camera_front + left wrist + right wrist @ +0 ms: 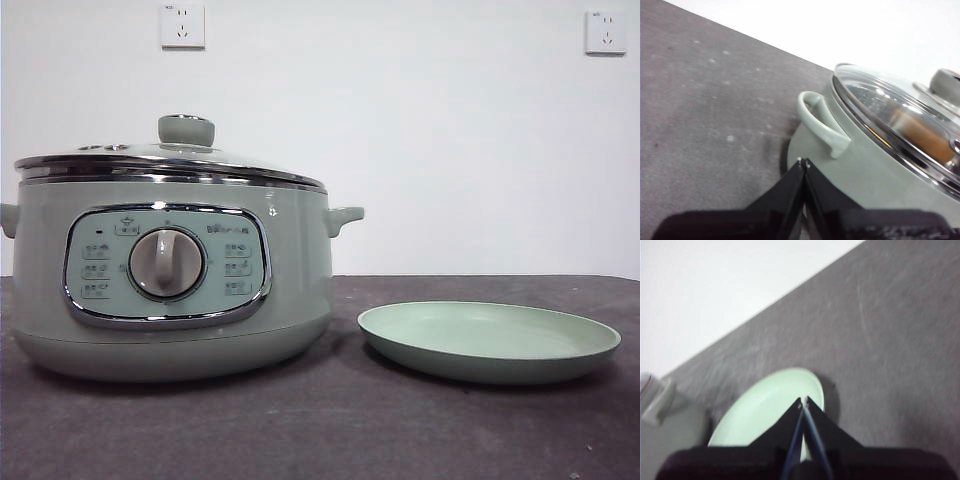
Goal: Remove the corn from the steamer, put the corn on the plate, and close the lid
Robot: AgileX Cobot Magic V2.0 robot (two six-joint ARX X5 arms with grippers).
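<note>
The sage-green steamer (170, 270) stands on the left of the table with its glass lid (170, 160) seated on top, green knob (186, 129) upright. Through the glass in the left wrist view, the orange-yellow corn (922, 134) lies inside the steamer (865, 170) under the lid (890, 110). The pale green plate (488, 341) rests bare to the right of the pot. My left gripper (803, 161) hangs shut beside the pot's side handle (822, 122), holding nothing. My right gripper (803, 401) is shut short of the plate (765, 410). Neither arm shows in the front view.
Dark grey tabletop (320, 430) stretches in front of pot and plate. A white wall with two sockets (182, 25) stands behind. The pot's right handle (343, 215) juts toward the plate.
</note>
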